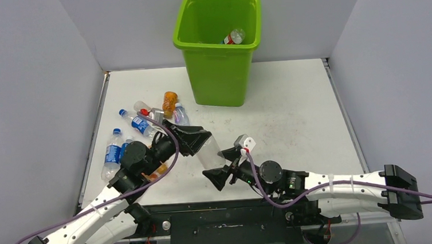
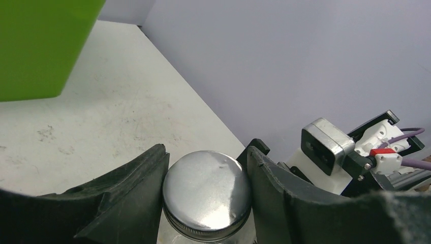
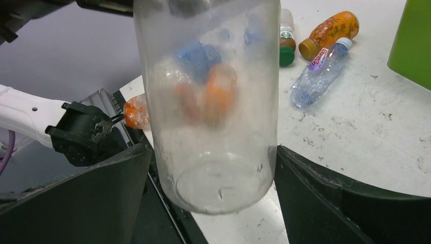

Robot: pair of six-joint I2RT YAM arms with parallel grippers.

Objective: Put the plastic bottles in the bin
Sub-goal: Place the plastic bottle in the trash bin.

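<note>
Bottle cap point(image 2: 207, 190), maybe metal, within left gripper point(image 2: 208, 158)

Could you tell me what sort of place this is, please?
Probably a robotics lab test cell: plain grey partition walls enclose a scuffed white table, with left arm and right arm mounted at its near edge and plastic bottles staged beside a lime-green bin.

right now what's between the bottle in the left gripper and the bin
Only bare, scuffed table; the top view shows nothing between the clear bottle and the bin.
</note>
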